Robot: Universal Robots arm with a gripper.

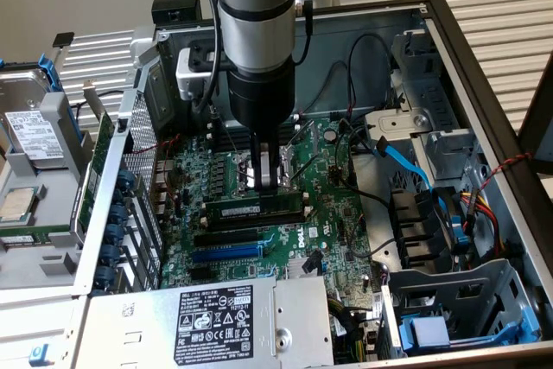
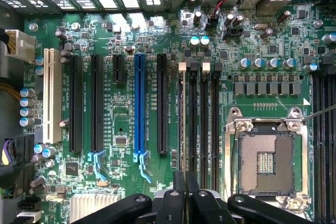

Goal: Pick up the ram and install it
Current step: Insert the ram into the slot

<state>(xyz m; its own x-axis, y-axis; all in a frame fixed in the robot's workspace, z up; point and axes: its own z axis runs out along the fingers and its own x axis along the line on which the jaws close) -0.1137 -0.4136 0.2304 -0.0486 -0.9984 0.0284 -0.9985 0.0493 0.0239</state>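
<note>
Evidently well advanced: ram (image 1: 255, 211) on edge in memory slot, between CPU socket (image 2: 265, 163) and blue expansion slot (image 1: 226, 252). Gripper (image 1: 267, 181) directly above it, fingers closed together; hold on ram's edge not determinable. Full seating and clip latching unconfirmed. Blue cable (image 1: 402, 160) nearby, not obstructing.

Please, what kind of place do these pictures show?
Probably a workbench for computer assembly or repair: an opened desktop case with its green motherboard exposed, a robot arm reaching into it, and a hard drive lying beside the case.
</note>
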